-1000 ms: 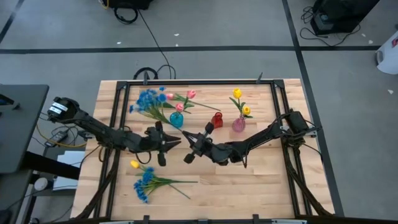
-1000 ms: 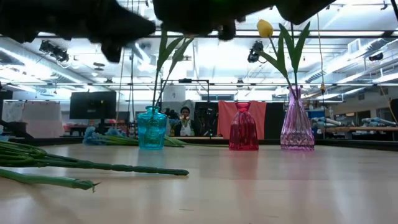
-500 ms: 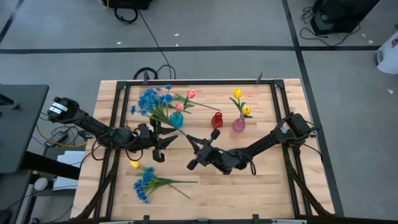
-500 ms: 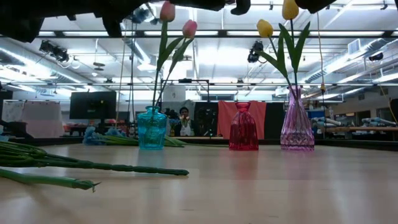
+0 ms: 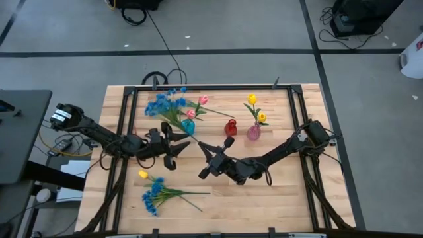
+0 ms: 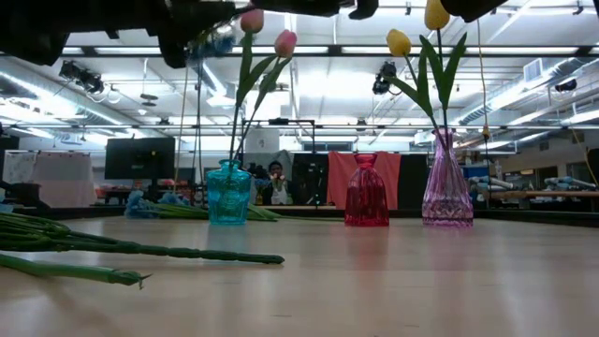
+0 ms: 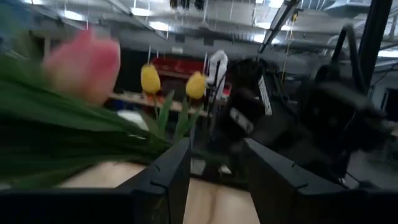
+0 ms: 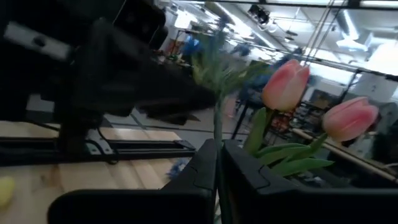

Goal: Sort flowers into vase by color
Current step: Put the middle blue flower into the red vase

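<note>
While my right gripper (image 5: 201, 148) hangs just in front of the teal vase (image 5: 188, 126), its fingers (image 8: 199, 168) are clenched on the thin green stem of a blue spray (image 5: 164, 104). Its blossoms are lifted off the table behind and to the left of the teal vase, and the stem runs down past the vase to my fingertips. I cannot tell whether the stem touches the vase's rim.

My left gripper (image 5: 180, 144) sits just to the left of the teal vase, close to the right one, with its fingers (image 7: 171, 180) parted and nothing between them.

Two pink tulips (image 5: 196, 107) stand upright in the teal vase. To the right of it stands a red vase (image 5: 230, 127), and beyond that a pink vase (image 5: 254, 132) with two yellow tulips (image 5: 255, 108) in it.

Well in front of the teal vase and to its left, a second blue spray (image 5: 154, 196) lies flat on the table (image 5: 284, 198), with a loose yellow tulip (image 5: 143, 174) just beside it.
</note>
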You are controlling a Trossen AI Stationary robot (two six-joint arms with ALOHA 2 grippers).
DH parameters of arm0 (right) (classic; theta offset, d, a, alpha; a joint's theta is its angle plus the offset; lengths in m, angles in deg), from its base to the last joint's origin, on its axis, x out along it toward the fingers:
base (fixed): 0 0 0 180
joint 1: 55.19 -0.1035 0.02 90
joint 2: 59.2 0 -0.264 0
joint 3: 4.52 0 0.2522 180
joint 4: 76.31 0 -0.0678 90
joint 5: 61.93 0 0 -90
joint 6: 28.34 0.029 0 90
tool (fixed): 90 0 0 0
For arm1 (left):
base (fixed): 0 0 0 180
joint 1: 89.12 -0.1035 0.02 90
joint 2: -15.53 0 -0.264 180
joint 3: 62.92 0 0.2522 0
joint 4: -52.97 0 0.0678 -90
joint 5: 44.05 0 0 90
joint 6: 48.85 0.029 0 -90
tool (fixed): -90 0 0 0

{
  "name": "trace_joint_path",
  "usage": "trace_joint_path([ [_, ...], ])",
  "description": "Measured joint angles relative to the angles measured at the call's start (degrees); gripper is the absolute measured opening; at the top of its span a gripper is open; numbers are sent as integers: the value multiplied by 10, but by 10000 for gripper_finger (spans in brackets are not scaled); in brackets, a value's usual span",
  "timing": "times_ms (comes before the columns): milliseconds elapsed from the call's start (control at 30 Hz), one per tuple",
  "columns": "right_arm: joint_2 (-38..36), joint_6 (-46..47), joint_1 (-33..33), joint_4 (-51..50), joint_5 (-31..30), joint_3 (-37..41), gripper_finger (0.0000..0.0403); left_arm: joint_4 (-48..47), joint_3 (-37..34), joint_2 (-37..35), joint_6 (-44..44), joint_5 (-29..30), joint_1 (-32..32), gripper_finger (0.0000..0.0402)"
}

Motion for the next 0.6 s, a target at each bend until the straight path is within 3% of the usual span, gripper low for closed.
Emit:
trace_joint_path([
  [267,0,-18,2,41,-1,0,28,-44,0,0,-51,-6,0,152],
  [600,0,-10,3,32,30,0,28,30,0,0,5,-6,-1,152],
])
